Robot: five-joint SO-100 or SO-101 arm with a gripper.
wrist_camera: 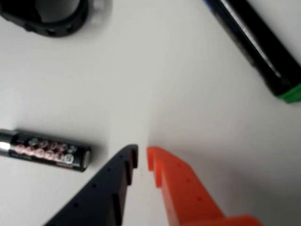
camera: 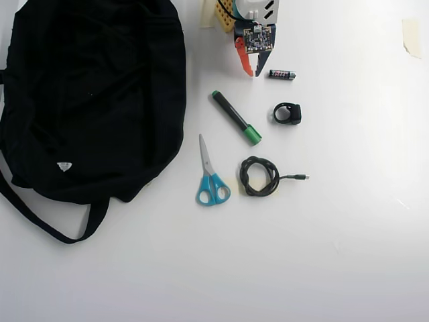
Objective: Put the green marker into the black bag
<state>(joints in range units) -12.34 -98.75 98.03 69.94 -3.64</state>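
The green marker (camera: 233, 117) lies slanted on the white table, its green cap toward the coiled cable. In the wrist view its black barrel and one green end (wrist_camera: 263, 52) cross the top right corner. The black bag (camera: 87, 100) fills the left of the overhead view, with its strap trailing at the bottom left. My gripper (camera: 253, 72) rests on the table at the top centre, just above the marker's upper end and right of the bag. In the wrist view the gripper (wrist_camera: 142, 157) has its black and orange fingers nearly touching, with nothing between them.
A small battery (camera: 282, 74) (wrist_camera: 47, 150) lies just right of the gripper. A black ring-shaped object (camera: 287, 113) (wrist_camera: 47, 19), a coiled black cable (camera: 259, 176) and blue-handled scissors (camera: 211, 181) lie around the marker. Tape (camera: 410, 37) sticks at the top right.
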